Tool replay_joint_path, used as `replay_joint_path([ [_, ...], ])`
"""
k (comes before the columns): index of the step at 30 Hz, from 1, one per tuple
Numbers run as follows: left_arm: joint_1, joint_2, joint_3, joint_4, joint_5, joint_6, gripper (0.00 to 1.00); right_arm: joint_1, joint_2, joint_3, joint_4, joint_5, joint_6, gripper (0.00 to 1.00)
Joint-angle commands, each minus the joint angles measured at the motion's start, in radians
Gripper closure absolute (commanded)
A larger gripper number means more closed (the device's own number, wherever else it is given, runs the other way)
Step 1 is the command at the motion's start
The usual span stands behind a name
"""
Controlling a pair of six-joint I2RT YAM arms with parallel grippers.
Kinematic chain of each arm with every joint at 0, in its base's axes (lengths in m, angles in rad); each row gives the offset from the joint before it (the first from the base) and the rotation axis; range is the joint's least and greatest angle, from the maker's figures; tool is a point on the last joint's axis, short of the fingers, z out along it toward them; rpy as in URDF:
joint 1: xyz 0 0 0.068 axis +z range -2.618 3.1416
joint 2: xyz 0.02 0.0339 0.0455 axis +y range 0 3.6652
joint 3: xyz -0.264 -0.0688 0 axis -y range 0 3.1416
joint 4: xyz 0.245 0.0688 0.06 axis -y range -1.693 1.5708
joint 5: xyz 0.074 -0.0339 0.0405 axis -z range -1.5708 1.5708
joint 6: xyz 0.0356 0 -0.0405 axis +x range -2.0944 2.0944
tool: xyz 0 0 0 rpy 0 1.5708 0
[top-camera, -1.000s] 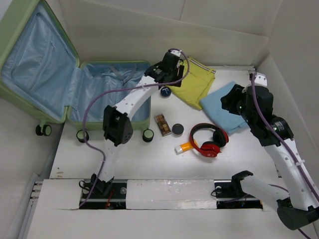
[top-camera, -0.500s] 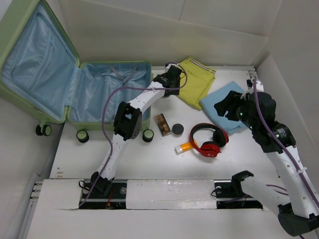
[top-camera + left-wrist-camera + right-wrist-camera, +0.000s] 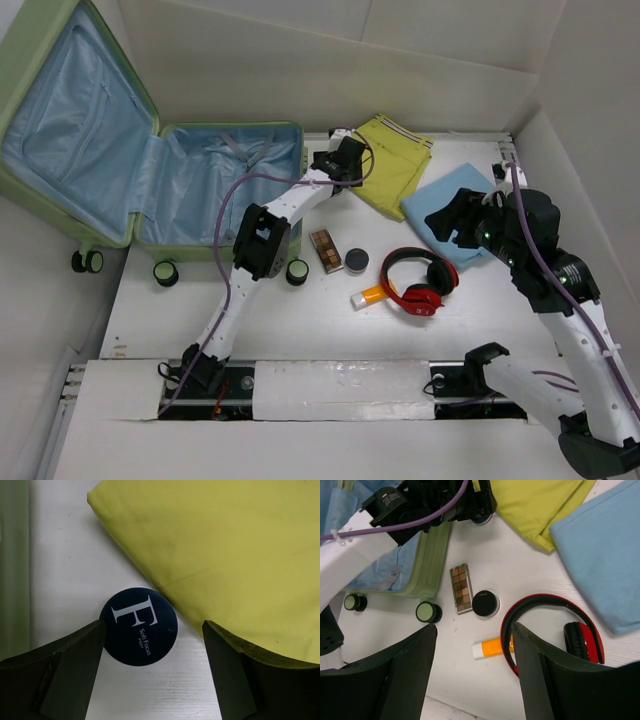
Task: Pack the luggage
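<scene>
Since a second ago the left claw (image 3: 337,166) has come down and reached forward, so the small navy tin (image 3: 138,626) that showed beside it then is now hidden under it from above. The right claw (image 3: 447,220) has drifted a little towards the left arm.

From the left wrist we see that claw's fingers apart and straddling the tin, which lies flat on the white worktop (image 3: 300,330). One finger (image 3: 75,665) is just beside the tin's edge, while the other sits well apart from it, over the border of the yellow garment (image 3: 225,545). Nothing is clamped.

The luggage (image 3: 70,120) lies open to the left of this claw. Its green wall is just beside the fingers, and its blue-lined lid is propped up further left.

The right claw (image 3: 475,630) also has its fingers apart and holds nothing. It hangs above the worktop. Below it, between its fingers, lie a black round compact (image 3: 485,603) and an orange tube (image 3: 492,647). The red headphones (image 3: 555,630) touch the tube's end. An eyeshadow palette (image 3: 460,587) lies just left of the compact, and a folded blue towel (image 3: 605,565) lies ahead and to the claw's right – close to the yellow garment, though we cannot tell whether they touch.
</scene>
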Motion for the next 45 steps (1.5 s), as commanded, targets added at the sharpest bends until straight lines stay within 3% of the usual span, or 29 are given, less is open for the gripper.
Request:
replay_joint_path([
  [1,0.004,-0.014,0.024,0.038,-0.05,-0.033,0.25,-0.008,-0.03,0.029,-0.007,-0.044,-0.016,0.32],
  [7,0.004,-0.005,0.004,0.027,-0.113,-0.057,0.25,-0.008,-0.039,0.011,-0.026,-0.044,-0.016,0.32],
  [11,0.004,-0.049,-0.092,0.078,-0.142,-0.07,0.25,-0.008,-0.039,0.011,-0.026,-0.044,-0.025,0.32],
  [16,0.004,0.019,-0.003,0.029,-0.107,-0.053,0.21,-0.008,-0.03,0.02,-0.026,-0.044,-0.025,0.31],
  [21,0.013,0.019,-0.023,0.049,-0.074,-0.053,0.22,-0.008,-0.019,0.02,-0.026,-0.044,-0.035,0.31],
  [29,0.013,-0.054,-0.127,0.124,-0.024,-0.021,0.64,-0.008,-0.019,0.029,-0.026,-0.053,-0.035,0.31],
  [33,-0.037,-0.137,-0.183,0.133,0.004,-0.021,0.78,-0.008,-0.028,0.054,-0.035,-0.053,-0.035,0.31],
  [41,-0.097,-0.5,-0.292,0.173,0.068,-0.015,0.78,-0.008,-0.028,0.054,-0.012,-0.063,-0.025,0.31],
  [45,-0.021,-0.7,-0.463,0.173,0.059,-0.053,0.78,-0.008,-0.028,0.006,0.035,-0.084,-0.016,0.31],
])
